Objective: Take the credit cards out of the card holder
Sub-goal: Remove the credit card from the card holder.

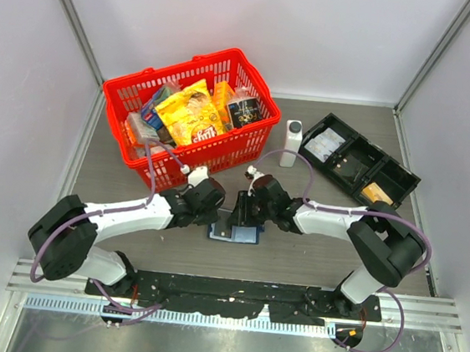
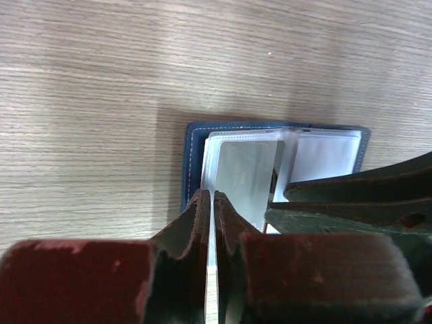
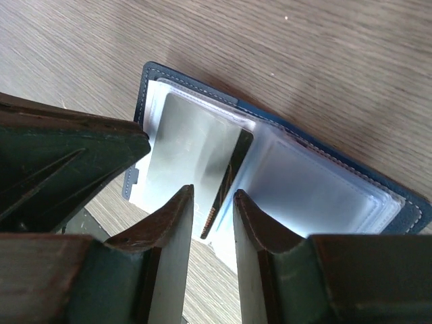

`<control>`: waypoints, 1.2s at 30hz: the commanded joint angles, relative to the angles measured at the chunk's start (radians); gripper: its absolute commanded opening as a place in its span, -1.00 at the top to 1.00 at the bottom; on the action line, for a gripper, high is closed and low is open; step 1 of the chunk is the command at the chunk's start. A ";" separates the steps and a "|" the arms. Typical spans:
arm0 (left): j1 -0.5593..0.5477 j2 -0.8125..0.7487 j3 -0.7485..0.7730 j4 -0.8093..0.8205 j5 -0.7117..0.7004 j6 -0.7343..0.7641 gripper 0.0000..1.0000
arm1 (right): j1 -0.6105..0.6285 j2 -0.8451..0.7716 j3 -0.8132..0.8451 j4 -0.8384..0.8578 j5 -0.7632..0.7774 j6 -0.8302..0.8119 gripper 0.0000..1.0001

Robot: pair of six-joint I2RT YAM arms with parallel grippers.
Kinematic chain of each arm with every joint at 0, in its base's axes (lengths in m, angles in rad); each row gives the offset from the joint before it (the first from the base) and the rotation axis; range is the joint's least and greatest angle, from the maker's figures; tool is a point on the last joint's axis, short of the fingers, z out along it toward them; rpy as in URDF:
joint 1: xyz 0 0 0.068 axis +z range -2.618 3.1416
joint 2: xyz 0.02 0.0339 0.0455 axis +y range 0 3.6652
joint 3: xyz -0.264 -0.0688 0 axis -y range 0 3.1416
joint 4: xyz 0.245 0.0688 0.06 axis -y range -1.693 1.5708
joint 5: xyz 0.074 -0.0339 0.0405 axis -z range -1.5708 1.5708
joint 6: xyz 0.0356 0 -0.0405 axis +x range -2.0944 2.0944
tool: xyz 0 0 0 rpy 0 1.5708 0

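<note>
From the top camera I am seeing the left arm stretching from 8 o'clock toward the middle of the grey-brown wood-grain worktop [image 1: 311, 255]. A red plastic mesh basket [image 1: 221, 145] stuffed with snack packets is sitting at 11 o'clock of the middle. The left gripper [image 2: 211, 200] is hanging over the far left part of the small navy-blue folding card holder [image 1: 248, 235], which is lying open and flat on the worktop at the middle, slightly toward 6 o'clock. In the left wrist view I am seeing its jaws pressing almost together, pinching the left edge of a pale clear plastic sleeve [image 2: 243, 169] that is sticking up from the card holder's inside. The right gripper [image 3: 212, 202] is pointing at the same card holder from 3 o'clock, just beside the left one. Its jaws are standing apart, clamping nothing, and straddling a thin dark edge [image 3: 214, 210] that is standing up between two sleeves; I cannot tell whether that edge is one of the credit cards. A white plastic bottle [image 1: 292, 142] with a grey cap is standing upright at 1 o'clock. A black compartment tray [image 1: 358, 168] holding white packets is lying at 2 o'clock, well apart from the card holder.
</note>
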 commanded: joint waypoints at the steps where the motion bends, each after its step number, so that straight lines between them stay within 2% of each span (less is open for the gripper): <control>1: 0.014 0.021 -0.026 0.017 -0.002 0.006 0.82 | 0.001 0.003 -0.023 0.069 0.025 0.017 0.30; 6: 0.022 0.061 -0.024 0.020 0.023 0.010 0.82 | -0.014 0.001 -0.071 0.120 0.029 0.055 0.30; 13: 0.021 0.128 -0.014 0.026 0.050 0.004 1.00 | -0.042 0.018 -0.114 0.198 -0.031 0.092 0.30; 20: 0.024 0.147 -0.010 0.028 0.060 0.001 1.00 | -0.063 0.039 -0.157 0.284 -0.084 0.127 0.31; 26: 0.024 0.150 -0.010 0.025 0.061 0.001 1.00 | -0.105 0.049 -0.206 0.404 -0.152 0.175 0.45; 36: 0.030 0.167 0.000 0.026 0.078 0.009 1.00 | -0.126 0.115 -0.235 0.565 -0.242 0.227 0.50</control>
